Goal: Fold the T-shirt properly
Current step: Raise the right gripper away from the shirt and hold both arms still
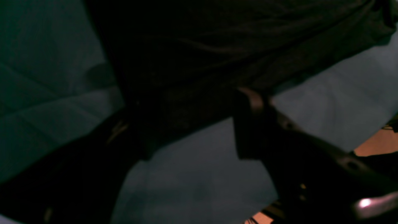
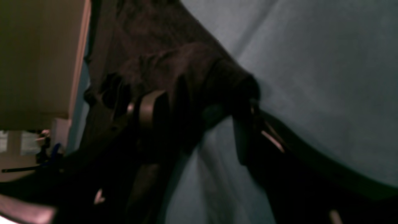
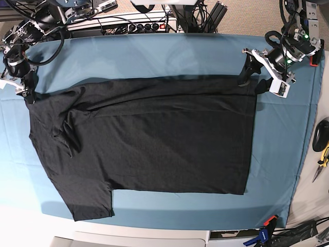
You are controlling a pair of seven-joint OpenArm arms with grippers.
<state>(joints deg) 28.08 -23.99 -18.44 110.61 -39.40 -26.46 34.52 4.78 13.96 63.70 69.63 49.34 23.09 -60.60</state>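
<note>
The black T-shirt (image 3: 154, 139) lies spread on the blue table cloth (image 3: 154, 56), plain side up, with one sleeve at the near left and a fold along its far edge. My left gripper (image 3: 250, 78) is at the shirt's far right corner. In the left wrist view it (image 1: 186, 121) is open above the T-shirt (image 1: 217, 46). My right gripper (image 3: 28, 91) is at the far left corner. In the right wrist view it (image 2: 199, 115) is part open above bunched shirt cloth (image 2: 186, 68).
Cables and a power strip (image 3: 149, 23) run along the far edge. A dark object (image 3: 321, 135) and yellow-handled pliers (image 3: 322, 160) lie off the cloth at the right. A clamp (image 3: 266, 226) grips the cloth's near right corner.
</note>
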